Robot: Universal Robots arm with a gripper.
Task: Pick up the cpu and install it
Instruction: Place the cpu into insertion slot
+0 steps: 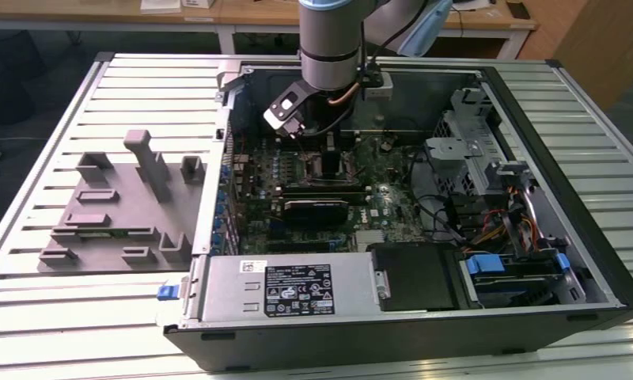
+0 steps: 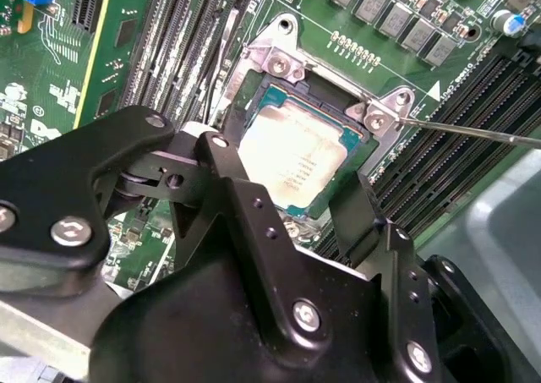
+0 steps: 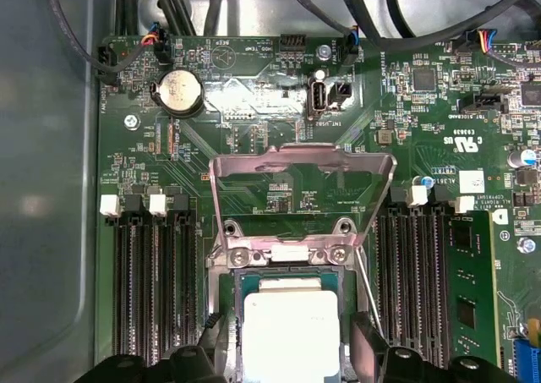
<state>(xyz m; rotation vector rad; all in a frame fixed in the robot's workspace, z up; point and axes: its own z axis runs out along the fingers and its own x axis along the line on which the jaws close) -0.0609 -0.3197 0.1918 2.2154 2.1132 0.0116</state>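
The cpu, a silvery square with a green rim, lies level in the motherboard socket; the first wrist view also has the cpu. My gripper is down over it, one black finger at each of two opposite sides, not shut on the chip. The socket's metal load plate stands swung open, and its thin wire lever is free. In the exterior view the gripper hangs inside the open computer case, right above the socket.
Memory slots flank the socket on both sides. A grey plastic fixture tray sits on the slatted table at the exterior view's left. The power supply, drive cages and cable bundles crowd the case.
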